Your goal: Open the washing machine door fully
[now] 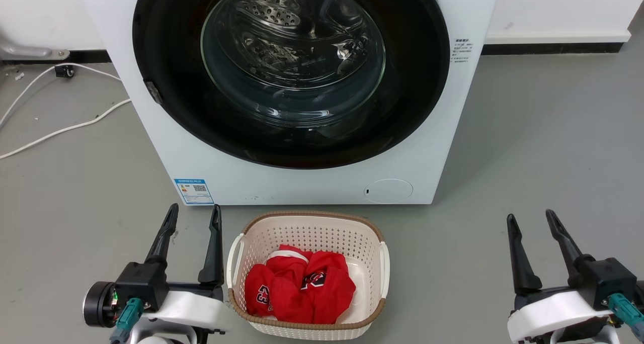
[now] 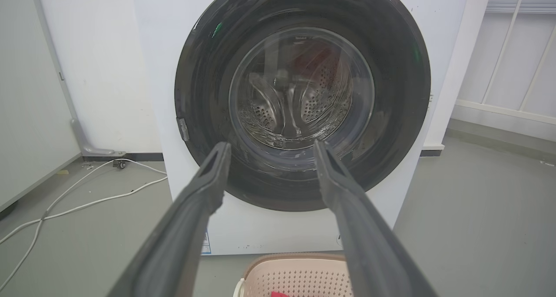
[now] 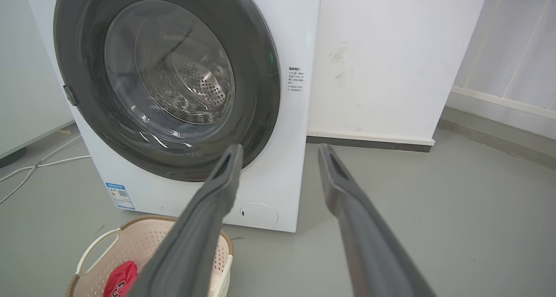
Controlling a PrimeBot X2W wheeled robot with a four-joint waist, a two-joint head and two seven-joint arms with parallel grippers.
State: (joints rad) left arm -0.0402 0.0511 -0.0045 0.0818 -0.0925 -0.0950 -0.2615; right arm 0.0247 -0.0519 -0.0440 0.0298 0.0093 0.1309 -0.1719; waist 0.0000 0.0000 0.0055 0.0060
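Black and glossy, the round washing machine door (image 1: pixel 292 72) sits closed

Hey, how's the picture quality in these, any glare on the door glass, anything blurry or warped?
Head view: sharp, evenly lit, bright glints on the door glass. Left wrist view: pale reflections veil the glass; the left hand looks soft up close. Right wrist view: the machine has leaning edges, likely wide-lens distortion; the right hand blurs toward the bottom edge.

Head cam looks down; wrist cams low, fwd; all share washer door (image 1: pixel 292 67).
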